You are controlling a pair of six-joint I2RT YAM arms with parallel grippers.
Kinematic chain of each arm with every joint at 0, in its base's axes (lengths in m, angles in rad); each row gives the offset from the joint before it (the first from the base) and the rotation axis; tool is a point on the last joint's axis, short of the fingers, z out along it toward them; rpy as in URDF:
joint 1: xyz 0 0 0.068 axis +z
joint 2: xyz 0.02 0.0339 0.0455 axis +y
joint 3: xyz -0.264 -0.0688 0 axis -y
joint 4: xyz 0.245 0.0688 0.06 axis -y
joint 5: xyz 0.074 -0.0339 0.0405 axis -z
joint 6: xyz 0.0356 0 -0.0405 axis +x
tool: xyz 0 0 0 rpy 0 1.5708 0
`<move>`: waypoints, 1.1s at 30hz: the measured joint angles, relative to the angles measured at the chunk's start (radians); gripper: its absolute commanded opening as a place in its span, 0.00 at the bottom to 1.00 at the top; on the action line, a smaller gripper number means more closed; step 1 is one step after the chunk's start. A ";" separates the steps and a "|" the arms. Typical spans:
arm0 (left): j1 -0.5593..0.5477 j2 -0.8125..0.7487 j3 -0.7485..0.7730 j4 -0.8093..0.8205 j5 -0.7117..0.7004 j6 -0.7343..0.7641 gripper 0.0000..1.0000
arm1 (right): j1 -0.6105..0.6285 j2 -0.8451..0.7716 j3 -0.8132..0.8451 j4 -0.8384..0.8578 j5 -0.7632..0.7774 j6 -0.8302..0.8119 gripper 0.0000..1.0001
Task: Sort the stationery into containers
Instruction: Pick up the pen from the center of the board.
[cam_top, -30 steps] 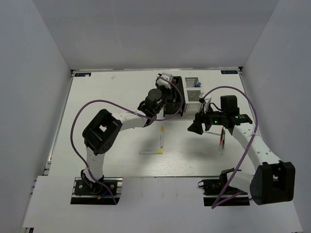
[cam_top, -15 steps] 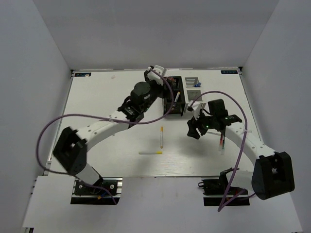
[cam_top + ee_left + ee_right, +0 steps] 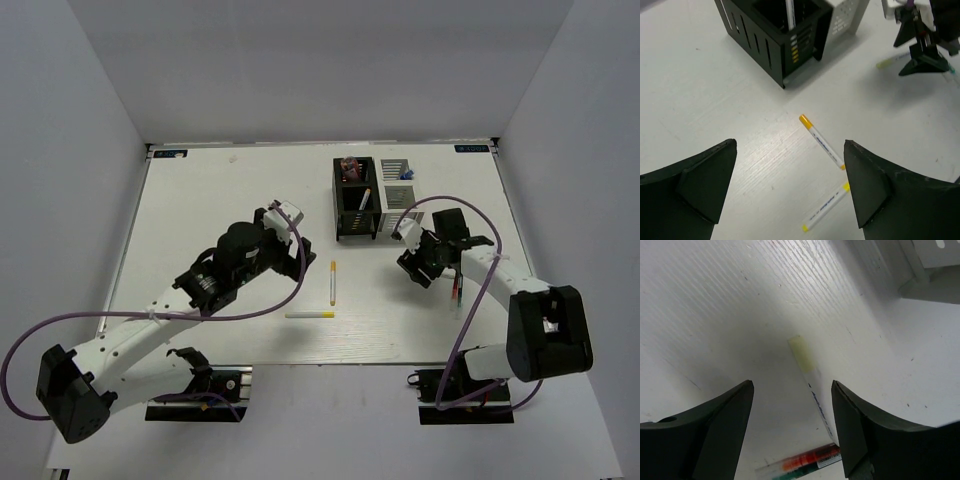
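Two white pens with yellow ends (image 3: 333, 282) (image 3: 310, 314) lie on the table; in the left wrist view they are the nearer pen (image 3: 825, 207) and the farther pen (image 3: 822, 142). My left gripper (image 3: 290, 240) (image 3: 790, 145) hangs open and empty above them. The black container (image 3: 356, 200) (image 3: 780, 40) holds a white pen (image 3: 363, 197) and a pink-red tube (image 3: 350, 167). The white container (image 3: 397, 185) holds a blue-capped bottle (image 3: 407, 174). My right gripper (image 3: 420, 265) (image 3: 791, 385) is open, low over a pale-ended white pen (image 3: 810, 380). Red and green pens (image 3: 805, 465) (image 3: 457, 292) lie beside it.
The two containers stand side by side at the back middle of the table. A corner of the white container (image 3: 935, 270) shows in the right wrist view. Purple cables loop from both arms. White walls ring the table.
My left arm has pulled back from over the black container toward the near left, and its jaws have opened wide. My right gripper has dropped lower over the pens on the right.
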 measured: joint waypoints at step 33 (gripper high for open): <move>0.001 0.036 -0.009 -0.077 0.154 0.048 0.98 | -0.075 0.219 0.129 -0.215 -0.153 -0.483 0.06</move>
